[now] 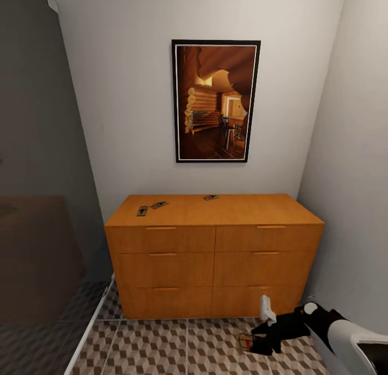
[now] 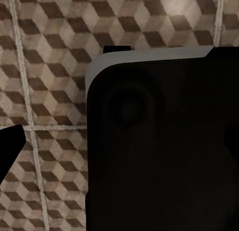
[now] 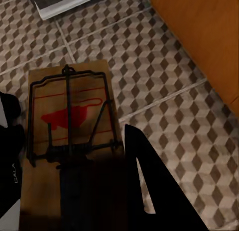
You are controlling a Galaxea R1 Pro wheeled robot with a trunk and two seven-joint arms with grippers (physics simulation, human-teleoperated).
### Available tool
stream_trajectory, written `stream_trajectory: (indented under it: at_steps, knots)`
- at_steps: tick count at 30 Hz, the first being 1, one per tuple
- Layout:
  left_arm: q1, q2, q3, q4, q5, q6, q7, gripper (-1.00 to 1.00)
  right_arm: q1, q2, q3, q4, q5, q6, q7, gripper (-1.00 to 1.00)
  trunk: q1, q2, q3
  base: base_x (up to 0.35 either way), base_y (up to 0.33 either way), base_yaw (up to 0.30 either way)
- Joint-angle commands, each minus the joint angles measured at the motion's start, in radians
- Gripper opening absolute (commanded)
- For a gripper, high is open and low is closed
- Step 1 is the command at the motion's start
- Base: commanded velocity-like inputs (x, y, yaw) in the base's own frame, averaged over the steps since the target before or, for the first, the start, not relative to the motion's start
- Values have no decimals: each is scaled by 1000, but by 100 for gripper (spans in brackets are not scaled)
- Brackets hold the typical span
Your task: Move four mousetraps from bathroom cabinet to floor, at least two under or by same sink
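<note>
The orange-brown cabinet [image 1: 215, 256] stands against the back wall, and three mousetraps lie on its top: two near the left end [image 1: 142, 210] [image 1: 159, 204] and one toward the middle back [image 1: 211, 197]. My right gripper [image 1: 258, 340] is high over the cube-patterned bathroom floor [image 1: 178, 348], in front of the cabinet's right half. It is shut on a fourth mousetrap [image 3: 69, 116], a tan board with a dark spring and red mark, held flat well above the tiles with a finger [image 3: 149, 186] along each long edge. In the left wrist view one dark finger [image 2: 10, 151] shows over the floor [image 2: 45, 51].
A framed picture [image 1: 215, 101] hangs above the cabinet. A dark glass partition [image 1: 37, 202] and a dark grey tiled patch behind a white kerb [image 1: 89, 329] lie at the left. The right wall [image 1: 355, 175] runs close beside the cabinet and my arm.
</note>
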State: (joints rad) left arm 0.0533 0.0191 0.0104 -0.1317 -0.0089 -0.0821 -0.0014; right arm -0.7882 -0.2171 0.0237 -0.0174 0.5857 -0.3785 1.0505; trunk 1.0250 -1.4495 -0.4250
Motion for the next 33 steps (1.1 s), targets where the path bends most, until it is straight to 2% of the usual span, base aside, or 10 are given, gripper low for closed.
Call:
stream_trajectory:
  at_steps: [1,5,9,14,20,22,25,28,31,33]
  knots:
    - [0,1,1,-1,-1,-2,0,100,13,1,-6,-1,-2,-6,-18,-100,0,0,-1,0,0,0]
    - [0,4,2,-2,-1,-2,0,100,96,14,-6,0,-5,-15,-161,-100,0,0,-1,0,0,0]
    - [0,4,1,-2,-2,-4,-1,100,203,65,-6,0,-7,-19,-380,-100,0,0,-1,0,0,0]
    - [0,2,0,-2,-1,-25,-2,100,278,119,-7,2,-9,-66,-603,-100,0,0,-1,0,0,0]
    - [0,0,0,-2,-1,-37,-2,100,308,141,-9,2,-38,-103,-784,-100,0,0,-1,0,0,0]
    - [0,0,0,-2,-1,-39,-2,100,312,142,-10,2,-76,-106,-850,-100,0,0,-1,0,0,0]
    - [0,-1,0,-2,-2,-40,-2,100,331,145,-11,2,-208,-109,-959,-100,0,0,-1,0,0,0]
    - [0,-1,0,-3,-2,-40,-1,100,338,146,-11,2,-297,-110,-999,-100,0,0,-1,0,0,0]
    - [0,-2,1,-22,-2,-40,0,100,342,150,-10,2,-447,-112,-1034,-100,0,0,-1,0,0,0]
    - [0,0,1,-68,-1,-39,3,100,343,157,-10,2,-504,-112,-1042,-100,0,0,-1,0,0,0]
